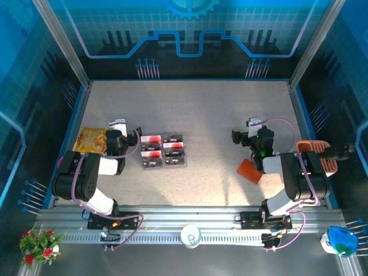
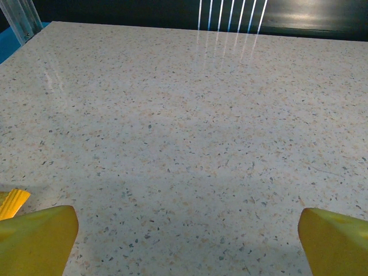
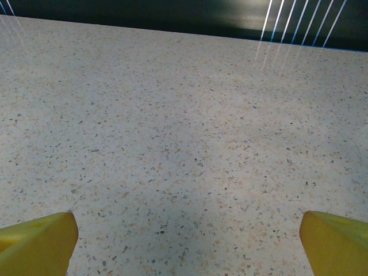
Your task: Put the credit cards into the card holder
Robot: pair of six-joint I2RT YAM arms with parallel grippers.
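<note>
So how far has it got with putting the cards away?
Nothing looks done yet: the cards lie in a block on the table, apart from the holder by the right arm. Nothing is in hand: the left gripper and right gripper are both open and empty. Every card is left to go in.

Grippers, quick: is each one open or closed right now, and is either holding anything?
Left gripper: open, holding nothing.
Right gripper: open, holding nothing.
</note>
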